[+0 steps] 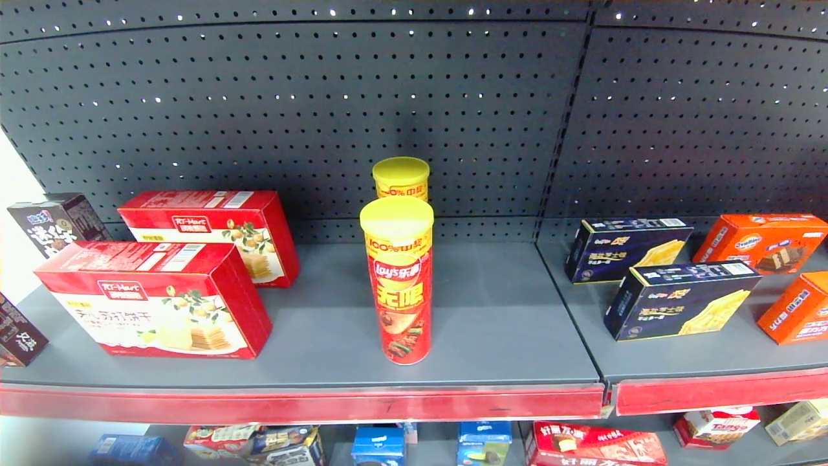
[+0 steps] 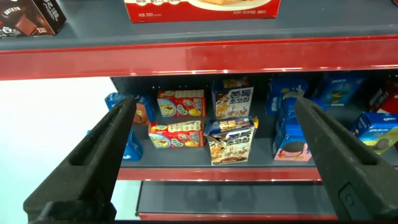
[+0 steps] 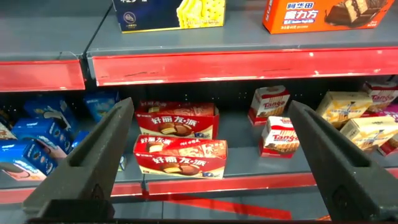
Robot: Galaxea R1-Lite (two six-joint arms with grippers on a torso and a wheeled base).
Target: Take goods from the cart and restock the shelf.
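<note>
Two red chip cans with yellow lids stand upright mid-shelf, the front can (image 1: 398,281) near the edge and the second can (image 1: 401,178) right behind it. The grey shelf (image 1: 504,323) has a red front strip. My left gripper (image 2: 212,102) is open with nothing between its fingers (image 2: 99,155), and it hangs below the shelf's red strip (image 2: 199,59), facing the lower shelf's snack boxes (image 2: 180,118). My right gripper (image 3: 210,104) is open and holds nothing either, facing red pie boxes (image 3: 180,155) on the lower shelf.
Two red biscuit boxes (image 1: 155,301) lie left of the cans, with dark boxes (image 1: 58,220) at the far left. To the right are two navy cracker boxes (image 1: 679,307) and orange boxes (image 1: 763,243). Bare shelf lies either side of the cans. A perforated back panel (image 1: 323,116) rises behind.
</note>
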